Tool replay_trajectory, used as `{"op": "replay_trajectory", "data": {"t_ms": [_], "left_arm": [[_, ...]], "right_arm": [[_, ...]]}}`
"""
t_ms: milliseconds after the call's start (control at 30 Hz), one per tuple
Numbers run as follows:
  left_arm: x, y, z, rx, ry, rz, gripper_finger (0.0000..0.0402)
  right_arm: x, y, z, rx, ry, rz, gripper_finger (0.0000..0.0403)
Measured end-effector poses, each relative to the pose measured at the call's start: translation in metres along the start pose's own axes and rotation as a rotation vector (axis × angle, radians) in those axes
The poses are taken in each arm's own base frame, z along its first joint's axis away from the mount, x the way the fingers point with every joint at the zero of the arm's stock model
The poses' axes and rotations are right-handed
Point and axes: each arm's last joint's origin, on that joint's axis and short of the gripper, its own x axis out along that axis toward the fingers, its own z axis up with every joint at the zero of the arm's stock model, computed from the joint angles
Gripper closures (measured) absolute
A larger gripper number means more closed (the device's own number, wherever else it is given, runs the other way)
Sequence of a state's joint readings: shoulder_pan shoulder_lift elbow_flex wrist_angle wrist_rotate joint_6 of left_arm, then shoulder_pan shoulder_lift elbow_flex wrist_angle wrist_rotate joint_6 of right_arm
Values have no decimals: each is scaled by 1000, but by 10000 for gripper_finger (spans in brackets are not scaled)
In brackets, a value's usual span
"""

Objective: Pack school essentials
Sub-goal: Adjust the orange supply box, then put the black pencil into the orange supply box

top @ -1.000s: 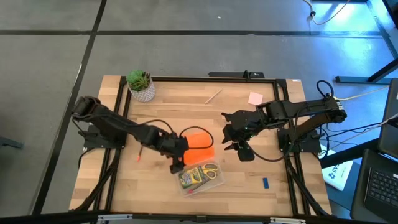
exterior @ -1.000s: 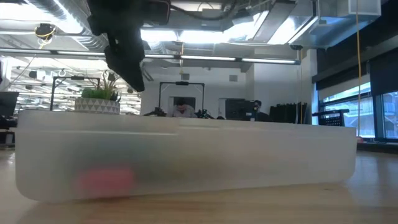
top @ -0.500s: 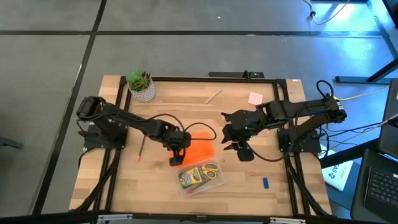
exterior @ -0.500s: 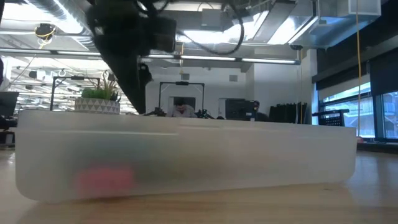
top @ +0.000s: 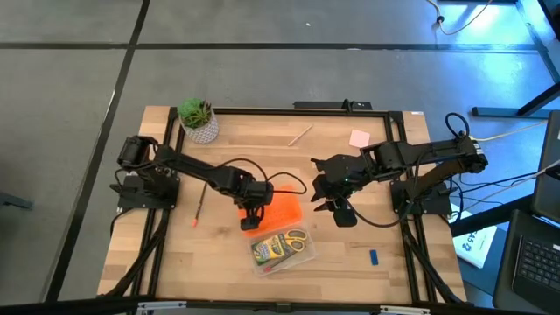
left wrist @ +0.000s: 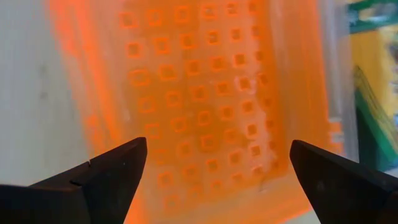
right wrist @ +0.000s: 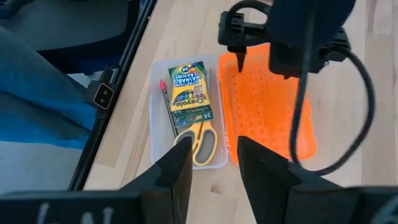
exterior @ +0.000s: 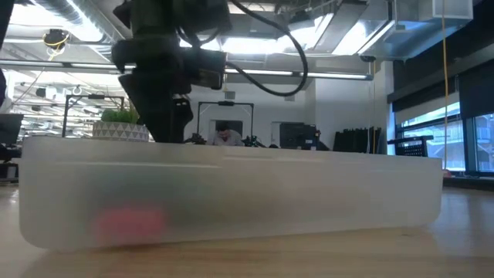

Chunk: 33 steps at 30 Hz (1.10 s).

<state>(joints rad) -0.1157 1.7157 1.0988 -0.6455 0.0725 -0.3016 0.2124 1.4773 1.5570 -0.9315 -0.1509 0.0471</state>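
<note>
Left tool [top: 251, 216] spread wide over orange lid [top: 278, 210], right tool [top: 335, 208] part-closed, empty, hovering beside

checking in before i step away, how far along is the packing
Partly done. The crayon box, scissors and a red-tipped pencil already lie in the clear case. In hand: the left tool hangs open over the orange lid beside the case; the right tool waits nearby. Left out on the table: a pencil, eraser, note pad and pale pencil.
</note>
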Motion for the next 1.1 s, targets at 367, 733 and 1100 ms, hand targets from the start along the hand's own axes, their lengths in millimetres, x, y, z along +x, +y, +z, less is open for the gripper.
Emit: {"op": "replay_trajectory", "data": {"t_ms": [367, 733, 1100], "left_arm": [[0, 21, 5, -33, 4, 30, 14], [-2, 38, 8, -32, -14, 102, 14], [-4, 57, 13, -14, -43, 170, 14]], "right_arm": [[0, 0, 0, 0, -1, 0, 273], [0, 0, 0, -1, 0, 0, 273], [0, 0, 0, -3, 0, 0, 273]]}}
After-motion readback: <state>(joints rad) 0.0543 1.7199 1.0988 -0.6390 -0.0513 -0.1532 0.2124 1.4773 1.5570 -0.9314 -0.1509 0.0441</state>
